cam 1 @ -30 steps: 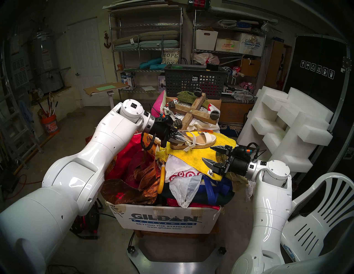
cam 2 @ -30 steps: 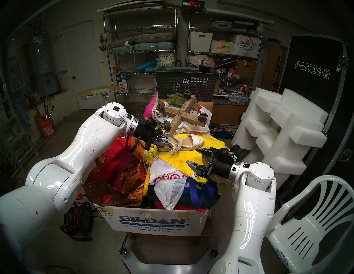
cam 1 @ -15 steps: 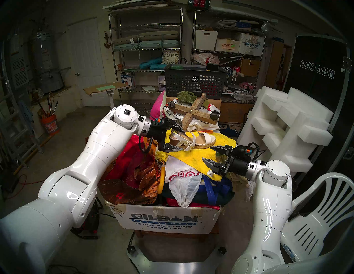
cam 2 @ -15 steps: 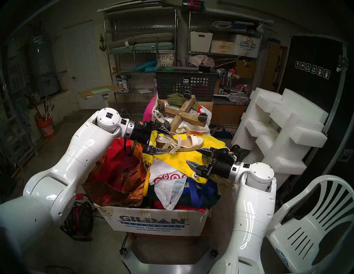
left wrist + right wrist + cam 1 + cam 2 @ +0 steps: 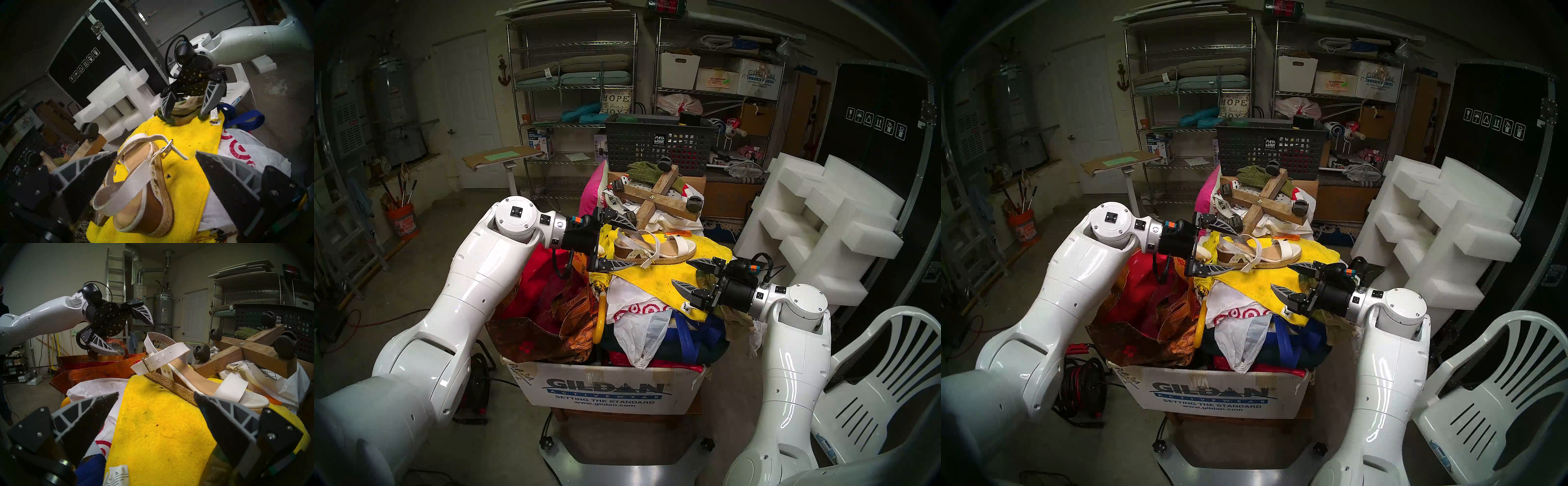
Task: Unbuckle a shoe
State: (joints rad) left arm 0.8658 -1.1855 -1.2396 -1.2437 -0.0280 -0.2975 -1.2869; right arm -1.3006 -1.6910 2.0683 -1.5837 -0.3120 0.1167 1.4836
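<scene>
Cardboard box [image 5: 602, 393] w/ blue print sits front-centre, heaped w/ bags & cloth; red/orange fabric bags [image 5: 551, 305] fill its left side; white plastic bag [image 5: 636, 319] w/ red rings hangs over the front; blue-strapped bag [image 5: 690, 336] below it. Yellow towel [image 5: 656, 281] drapes the top of the heap; grit specks on it. Behind, a wooden cross on casters [image 5: 656, 197] lies tilted on more bags; dark mesh basket [image 5: 656, 146] further back.

Shoe [image 5: 653, 246] stands upright on the towel, toe to view's right in head cams, heel toward the left arm; jute sole on the cloth, wide toe band up front. Ankle strap [image 5: 146, 140] arcs over the heel; its free end sticks out past the metal buckle [image 5: 167, 148], strap apparently threaded thru it; whether the prong is seated, can't tell.

Left gripper [image 5: 619, 242] at the heel end, jaws spread wide, one finger above the heel strap, one low beside the sole; holds nothing; contact w/ shoe can't be told. Right gripper [image 5: 687, 273] near the toe end, over the towel's right edge, jaws wide, empty, apart from the shoe; green-fingered gloves [image 5: 176, 115] lie under it.
</scene>
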